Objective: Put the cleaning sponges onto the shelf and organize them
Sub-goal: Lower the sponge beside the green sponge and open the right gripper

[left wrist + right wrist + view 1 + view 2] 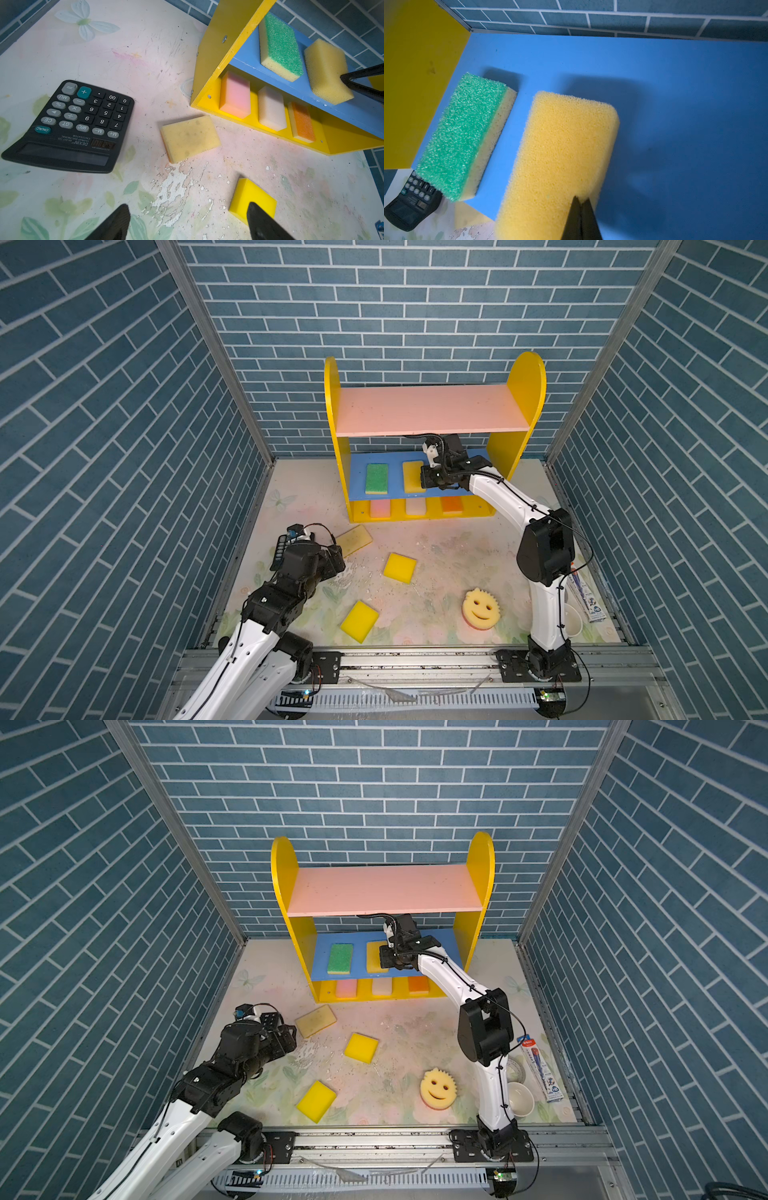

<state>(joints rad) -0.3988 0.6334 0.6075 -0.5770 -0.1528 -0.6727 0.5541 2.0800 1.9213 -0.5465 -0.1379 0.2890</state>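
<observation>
The shelf (428,410) (382,890) stands at the back. Its blue board carries a green sponge (377,478) (463,135) and a tan-yellow sponge (411,475) (560,155). My right gripper (581,198) (423,480) is shut, its joined tips touching that tan-yellow sponge's near end. Pink (235,95), whitish (271,108) and orange (303,122) sponges lie on the yellow base. On the table lie a tan sponge (353,540) (190,138), two yellow ones (400,567) (360,621) and the smiley sponge (481,608). My left gripper (188,207) (338,560) hovers open near the tan sponge, holding nothing.
A black calculator (79,122) lies on the table left of the tan sponge, partly under my left arm in both top views. A white cup (519,1098) and a tube package (540,1069) sit at the right edge behind my right arm.
</observation>
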